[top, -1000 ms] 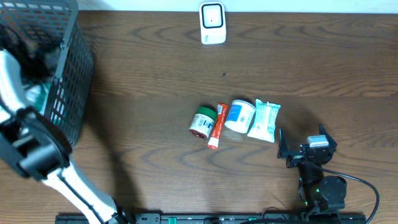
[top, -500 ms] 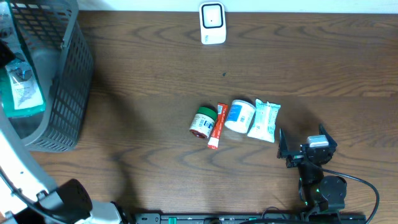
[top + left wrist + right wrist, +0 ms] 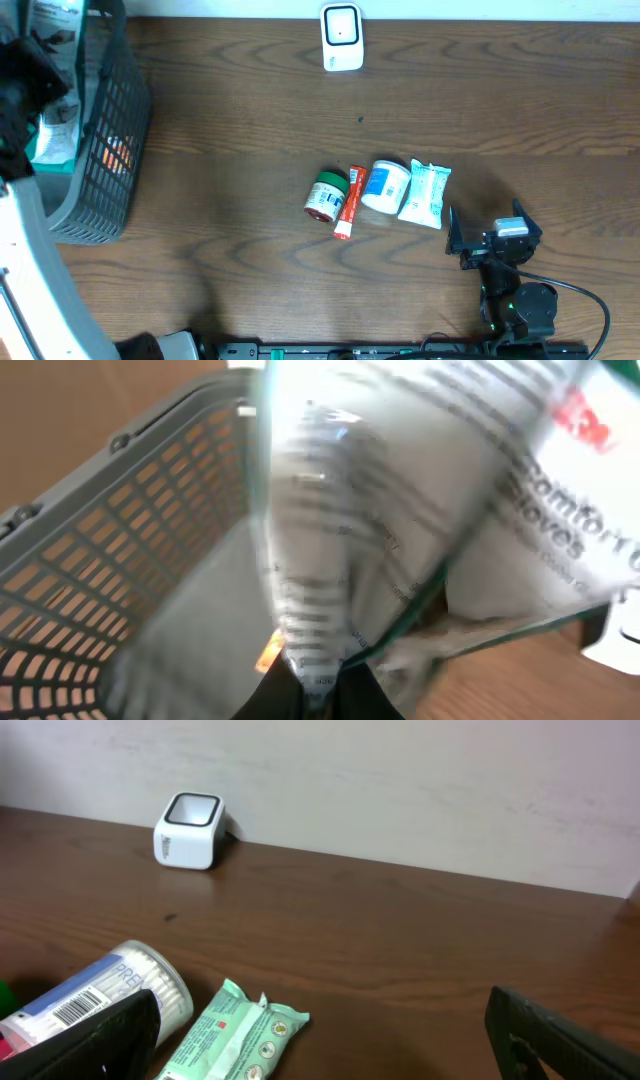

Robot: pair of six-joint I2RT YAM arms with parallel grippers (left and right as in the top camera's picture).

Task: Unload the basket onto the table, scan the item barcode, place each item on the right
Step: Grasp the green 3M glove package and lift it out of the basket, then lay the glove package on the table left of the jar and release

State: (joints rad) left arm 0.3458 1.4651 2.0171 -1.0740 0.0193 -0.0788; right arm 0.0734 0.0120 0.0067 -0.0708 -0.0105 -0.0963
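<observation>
My left gripper (image 3: 22,85) hangs over the grey mesh basket (image 3: 105,170) at the far left, shut on a white and teal glove packet (image 3: 55,25). In the left wrist view the packet (image 3: 400,490) fills the centre and upper right, its lower edge pinched between the black fingers (image 3: 290,695) of my left gripper (image 3: 318,680). The white barcode scanner (image 3: 341,38) stands at the table's back edge, also showing as the scanner (image 3: 188,830) in the right wrist view. My right gripper (image 3: 493,238) rests open at the front right, nothing between the jaws of the right gripper (image 3: 322,1010).
A row lies mid-table: a green-lidded jar (image 3: 326,195), a red tube (image 3: 349,201), a white cotton-swab tub (image 3: 386,185) and a mint packet (image 3: 426,193). Something orange (image 3: 115,155) shows inside the basket. A pale wall (image 3: 400,780) backs the table.
My left arm has lifted the glove packet up out of the basket and swung it towards the top left corner. The right arm has stayed still.
</observation>
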